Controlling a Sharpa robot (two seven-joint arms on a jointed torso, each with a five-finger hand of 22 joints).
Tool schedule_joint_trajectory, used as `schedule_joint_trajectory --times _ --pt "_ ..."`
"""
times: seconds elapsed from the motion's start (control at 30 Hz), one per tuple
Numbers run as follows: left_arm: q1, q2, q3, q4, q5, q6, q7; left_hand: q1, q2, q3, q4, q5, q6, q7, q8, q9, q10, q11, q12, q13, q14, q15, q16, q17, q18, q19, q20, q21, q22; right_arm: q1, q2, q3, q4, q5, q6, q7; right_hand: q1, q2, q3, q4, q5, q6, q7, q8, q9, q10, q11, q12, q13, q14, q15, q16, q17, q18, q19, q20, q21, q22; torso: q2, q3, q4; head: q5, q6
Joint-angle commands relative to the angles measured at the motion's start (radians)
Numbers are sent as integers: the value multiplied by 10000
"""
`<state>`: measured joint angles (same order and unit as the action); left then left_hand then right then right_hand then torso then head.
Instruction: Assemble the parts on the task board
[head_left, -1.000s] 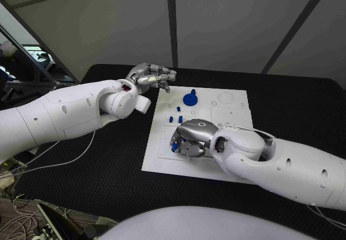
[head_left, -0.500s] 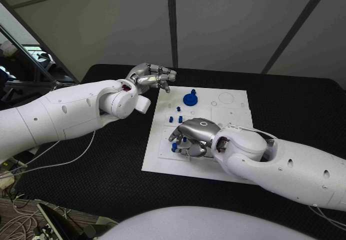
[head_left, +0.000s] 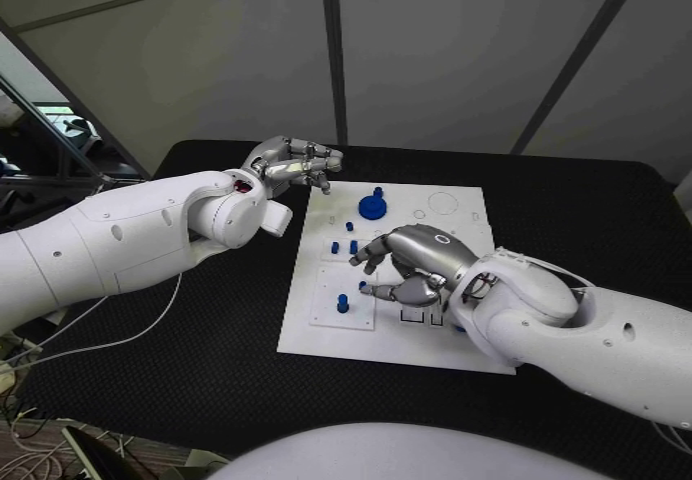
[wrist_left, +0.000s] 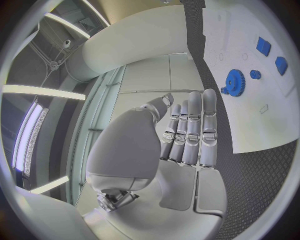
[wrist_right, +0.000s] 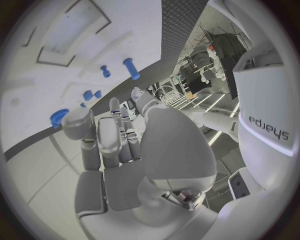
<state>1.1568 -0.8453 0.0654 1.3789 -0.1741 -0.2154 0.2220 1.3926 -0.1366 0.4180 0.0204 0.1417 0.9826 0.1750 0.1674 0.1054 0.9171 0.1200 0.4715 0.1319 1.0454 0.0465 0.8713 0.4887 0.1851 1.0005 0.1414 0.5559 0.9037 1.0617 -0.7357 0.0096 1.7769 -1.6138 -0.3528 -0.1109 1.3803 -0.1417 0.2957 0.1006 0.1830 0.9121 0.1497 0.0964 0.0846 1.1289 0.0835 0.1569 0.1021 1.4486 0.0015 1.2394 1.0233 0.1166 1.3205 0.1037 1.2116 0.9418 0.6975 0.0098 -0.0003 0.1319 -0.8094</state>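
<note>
A robotics lab: grey partition panels (head_left: 433, 70) behind a black table (head_left: 577, 220), loose cables (head_left: 58, 350) alongside.

The task board (head_left: 454, 215) is white and the parts (head_left: 374, 207) on it are blue. The table (head_left: 577, 210) is black, maybe with tiny bumps. Both hands (head_left: 293, 162) are silver.

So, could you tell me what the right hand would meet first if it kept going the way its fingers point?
Probably the blue peg standing on the task board; the right hand points toward it, though depth is unclear.
</note>
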Motion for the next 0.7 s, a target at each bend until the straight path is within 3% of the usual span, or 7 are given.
schedule_joint_trajectory --times 0.03,0.1,0.23,0.33,0.43,0.63,0.7 --pt "19 -15 8 24 -21 111 10 -9 89 -78 5 -13 -2 25 24 -14 -40 6 65 -13 -78 13 -62 -13 -36 -9 46 -52 -12 100 -699 271 299 2169 -569 240 137 56 -71 -120 89 787 3 392 159 1382 -198 934 451 86 -156 151 204 -26 63 -97 126 210 -60 -39 -26 -268 124" --pt "20 -18 8 22 -21 110 8 -11 85 -86 4 -15 -6 26 23 -15 -52 9 63 -16 -82 15 -63 -17 -37 -10 47 -57 -14 142 -1276 445 492 2662 -202 -74 -139 -3 -338 -21 89 1227 -218 654 265 2383 -438 1881 1044 255 -346 403 581 -124 355 -236 471 751 -96 -56 -39 -428 182" --pt "19 -20 7 4 -21 101 7 -11 85 -86 4 -15 -6 26 23 -15 -52 9 63 -16 -82 15 -63 -17 -37 -10 47 -57 -14 189 -2308 605 785 3178 419 -779 -757 40 -1312 221 916 1510 -582 1267 626 2999 -878 8653 8096 689 -566 1516 2318 -303 875 -642 1110 1759 -179 -97 -89 -642 236" --pt "19 -24 6 7 -21 90 7 -11 85 -86 4 -15 -6 26 23 -15 -52 9 63 -16 -82 15 -63 -17 -37 -10 47 -57 -14 200 -2917 651 960 3343 705 -1301 -1186 192 -1919 514 1367 1457 -641 1775 1006 3171 -797 11265 11028 881 -671 2224 3480 -469 1191 -639 1588 2568 -220 -120 -131 -875 256" --pt "17 -33 5 27 -21 85 11 -11 85 -86 4 -15 -6 26 23 -15 -52 9 63 -16 -82 15 -63 -17 -37 -10 47 -57 -14 198 -3498 671 1161 3411 857 -1881 -1400 375 -2607 801 2098 1027 -578 2347 1526 3046 -771 12048 11962 929 -689 2501 3946 -544 1325 -592 1850 3005 -267 -133 -171 -1100 287" --pt "13 -81 3 84 -21 71 36 -11 85 -86 4 -15 -6 26 23 -15 -52 9 63 -16 -82 15 -63 -17 -37 -10 47 -57 -14 90 -4038 618 1459 2886 1054 -2739 -1767 479 -3206 1262 2140 616 -579 2683 1869 3002 -713 12201 12200 991 -598 2712 4331 -592 1423 -574 2040 3337 -341 -157 -246 -1308 235" --pt "12 -108 3 114 -21 63 48 -11 85 -86 4 -15 -6 26 23 -15 -52 9 63 -16 -82 15 -63 -17 -37 -10 47 -57 -14 35 -4157 494 1566 2626 1129 -3004 -1794 490 -3386 1409 2143 506 -579 2801 1982 2977 -709 12202 12226 1002 -596 2752 4405 -604 1443 -565 2085 3414 -355 -167 -255 -1337 220"
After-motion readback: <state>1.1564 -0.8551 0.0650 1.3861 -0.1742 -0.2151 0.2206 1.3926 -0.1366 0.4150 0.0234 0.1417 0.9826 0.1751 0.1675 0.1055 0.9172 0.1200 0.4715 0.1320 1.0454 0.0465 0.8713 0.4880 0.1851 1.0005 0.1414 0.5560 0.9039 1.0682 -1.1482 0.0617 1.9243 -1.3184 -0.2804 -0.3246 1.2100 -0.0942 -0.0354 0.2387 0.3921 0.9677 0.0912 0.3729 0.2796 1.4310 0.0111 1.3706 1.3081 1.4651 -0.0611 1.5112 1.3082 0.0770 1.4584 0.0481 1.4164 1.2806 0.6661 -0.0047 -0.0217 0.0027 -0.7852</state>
